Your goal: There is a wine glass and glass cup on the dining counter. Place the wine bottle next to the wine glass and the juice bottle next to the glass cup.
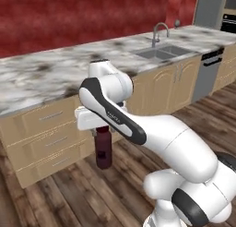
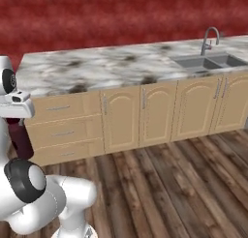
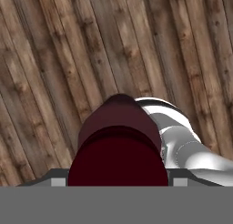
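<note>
Left of centre in the left base view, the juice bottle (image 1: 103, 150) hangs upright over the wood floor (image 1: 69, 194), its cap end clamped in the partly closed gripper (image 1: 102, 128). Probably rigid, smooth and fairly heavy, it could slip; a hold nearer the body would seem safer.

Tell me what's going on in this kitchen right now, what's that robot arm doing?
The white robot arm is carrying the juice bottle, a stubby dark maroon bottle, gripped at its top by the gripper. The bottle hangs upright in the air above the wooden floor, in front of the wall counter with its drawers and sink. It has not been set down anywhere yet.
</note>
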